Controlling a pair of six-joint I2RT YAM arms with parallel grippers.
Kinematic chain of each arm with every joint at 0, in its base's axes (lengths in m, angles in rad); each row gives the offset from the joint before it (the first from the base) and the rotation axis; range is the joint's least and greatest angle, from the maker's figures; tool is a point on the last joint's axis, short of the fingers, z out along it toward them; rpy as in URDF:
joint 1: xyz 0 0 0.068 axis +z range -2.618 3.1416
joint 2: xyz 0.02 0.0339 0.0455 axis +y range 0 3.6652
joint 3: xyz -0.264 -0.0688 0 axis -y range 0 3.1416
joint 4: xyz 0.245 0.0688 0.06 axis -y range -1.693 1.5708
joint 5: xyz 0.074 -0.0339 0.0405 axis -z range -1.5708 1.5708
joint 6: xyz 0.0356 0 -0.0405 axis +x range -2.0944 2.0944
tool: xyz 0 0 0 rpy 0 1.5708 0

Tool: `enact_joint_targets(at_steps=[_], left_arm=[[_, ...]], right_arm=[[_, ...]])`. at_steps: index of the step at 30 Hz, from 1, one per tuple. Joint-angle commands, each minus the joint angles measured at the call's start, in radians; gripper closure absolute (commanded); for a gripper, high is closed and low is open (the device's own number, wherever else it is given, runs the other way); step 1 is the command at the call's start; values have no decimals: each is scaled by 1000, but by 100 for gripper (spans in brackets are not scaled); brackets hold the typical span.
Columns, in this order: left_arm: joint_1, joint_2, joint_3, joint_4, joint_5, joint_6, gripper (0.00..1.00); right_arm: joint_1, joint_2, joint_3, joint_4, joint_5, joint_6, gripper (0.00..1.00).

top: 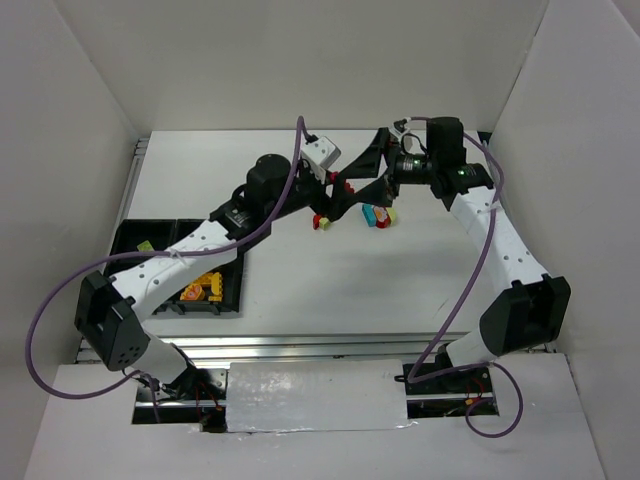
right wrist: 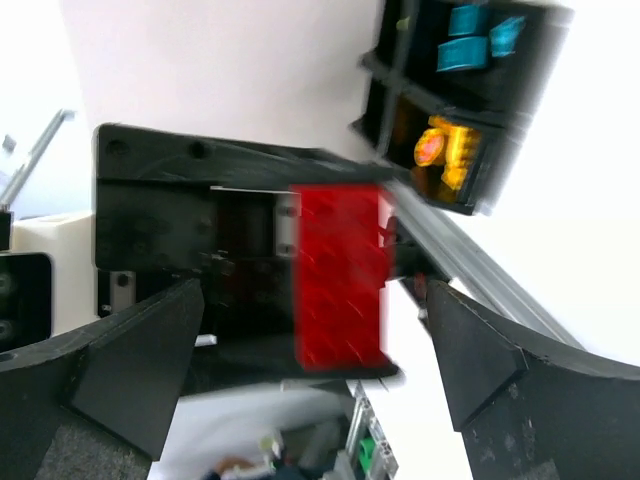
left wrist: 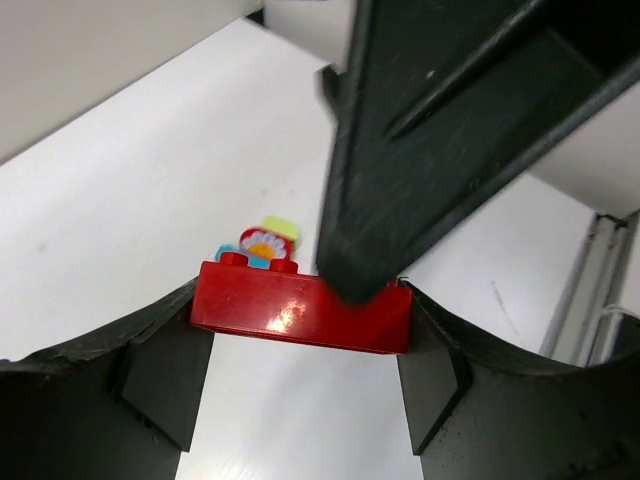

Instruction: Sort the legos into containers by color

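Observation:
A red lego [left wrist: 300, 310] hangs above the table, and my left gripper [left wrist: 300, 330] is shut on its two ends. My right gripper [right wrist: 312, 340] stands open around the same red lego [right wrist: 340, 275], its fingers [right wrist: 140, 360] apart from it. One of those right fingers [left wrist: 430, 150] crosses in front of the brick in the left wrist view. From above, both grippers meet mid-table, left [top: 340, 195] and right [top: 362, 180]. The black tray of containers [top: 125, 235] lies at the left with orange legos [top: 203, 289] and a green one [top: 145, 245]. Cyan legos [right wrist: 465, 50] fill another compartment.
Loose legos lie on the table under the grippers: a red and yellow one [top: 322, 221] and a multicoloured cluster [top: 378, 215]. White walls close in the table on three sides. An aluminium rail [top: 300, 345] runs along the near edge.

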Motion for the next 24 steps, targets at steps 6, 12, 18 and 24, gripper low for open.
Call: enact_joint_targets(at_steps=[6,12,18,24], left_arm=[[105,-87,-84,-73,-249,-37,100],[254,-98,-62,-373,-588,-199,100],[530,-105,-2,-1029,-919,-707,100],[712,-138,-73,-1269,-994,-922,100]], right_arm=[[-96,-71,-44,-178,203,-39,0],[-162,-101,-47,-231,278,-67,0],[-161,-107,-81,-214,277,-82,0],[-147,-71,-67,-204,254,-111,0]])
